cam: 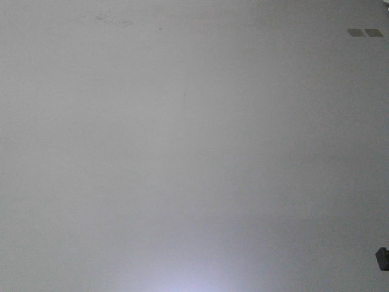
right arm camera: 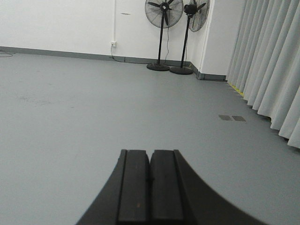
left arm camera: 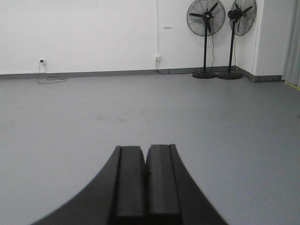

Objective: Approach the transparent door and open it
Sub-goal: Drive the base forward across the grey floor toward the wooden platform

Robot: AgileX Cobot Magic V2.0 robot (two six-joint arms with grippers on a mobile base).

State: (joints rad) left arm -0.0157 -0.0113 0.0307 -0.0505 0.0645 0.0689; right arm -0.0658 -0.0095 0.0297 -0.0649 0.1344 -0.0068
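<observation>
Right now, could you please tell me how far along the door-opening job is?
Nothing looks done: no view shows the transparent door, only grey floor, two fans and curtains. In hand: nothing, as the left gripper and right gripper are shut and empty. Left to do: find the door, drive up, open it.

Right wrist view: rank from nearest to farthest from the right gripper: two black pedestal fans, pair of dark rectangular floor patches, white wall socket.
From the right gripper:
1. the pair of dark rectangular floor patches, right side, near the curtain.
2. the two black pedestal fans, far corner; too close to rank apart.
3. the white wall socket, back wall, left of the fans.
</observation>
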